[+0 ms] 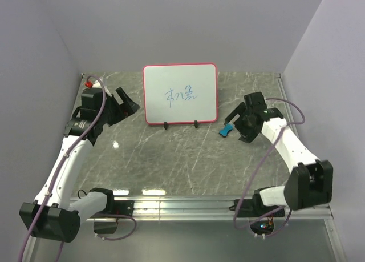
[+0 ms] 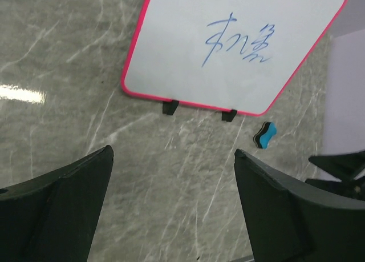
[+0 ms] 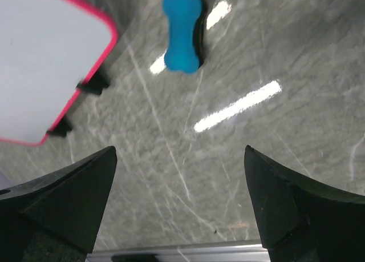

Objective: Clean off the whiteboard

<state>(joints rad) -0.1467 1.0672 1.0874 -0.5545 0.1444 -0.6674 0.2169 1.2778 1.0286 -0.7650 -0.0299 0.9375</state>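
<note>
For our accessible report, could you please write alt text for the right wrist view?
A blue bone-shaped eraser lies on a grey marble table, ahead of the open right end effector. The pink-framed whiteboard stands at the upper left.

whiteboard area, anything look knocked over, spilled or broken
Nothing stands out. The whiteboard sits straight with its frame intact and blue writing at its centre. The blue eraser lies on the table just off the board's lower right corner, not touching it. No spill or damage shows.
</note>
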